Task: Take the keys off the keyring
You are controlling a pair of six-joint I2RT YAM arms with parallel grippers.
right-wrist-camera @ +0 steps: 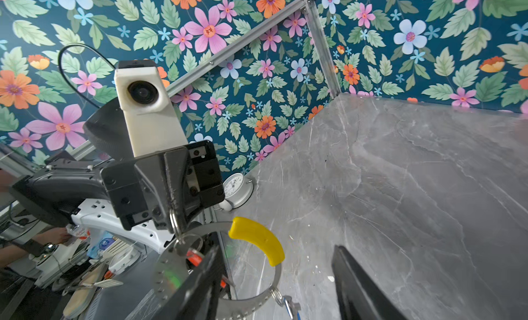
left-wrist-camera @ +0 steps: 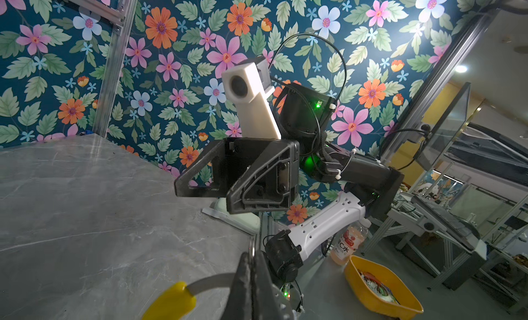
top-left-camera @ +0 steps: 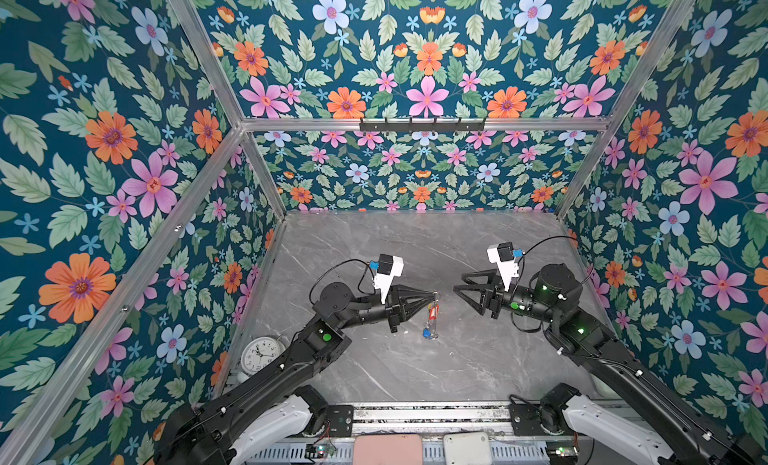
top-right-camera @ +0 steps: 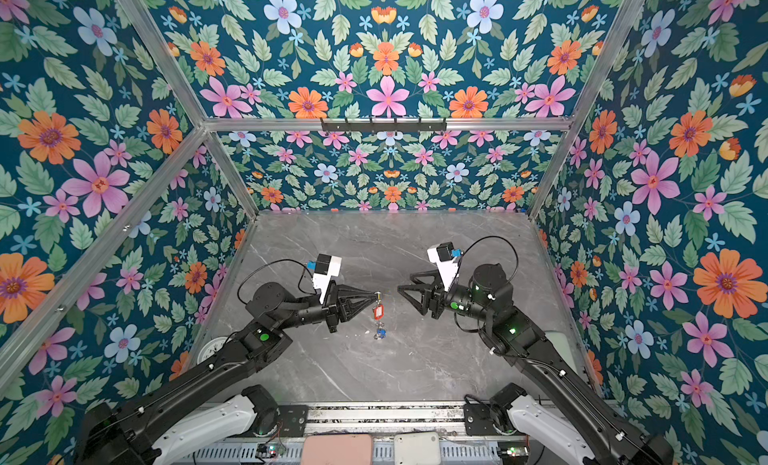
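Far left, a white alarm clock [top-left-camera: 262, 355] is noted at the edge of the grey marble tabletop [top-left-camera: 415, 242], partly covered by the left arm. The clock is well apart from the work.

The left gripper [top-left-camera: 434, 294] is held above the middle of the table, pointing right. Its fingers are clenched on the rim of the keyring [top-left-camera: 434, 317], which hangs straight down from the fingertips. In both top views the ring is seen almost edge-on. The red-tagged key [top-left-camera: 433, 313] hangs on the ring just under the grip. The blue-tagged key [top-left-camera: 426, 333] is at the ring's lowest part, well clear of the tabletop.

In the right wrist view the yellow segment [right-wrist-camera: 257, 238] is seen on the upper arc of the ring, beside the pinch point. Part of the ring and the red tag are hidden there by one of the right gripper's own fingers [right-wrist-camera: 200, 290].

The right gripper [top-left-camera: 460, 282] faces the left one across a gap. Its fingers are released, nothing is between them, and the ring is not touched.

On the back wall a black hook rail [top-left-camera: 422, 125] is fixed. At the near edge a pink case [top-left-camera: 387, 449] and a white case [top-left-camera: 467, 448] lie clear of both arms
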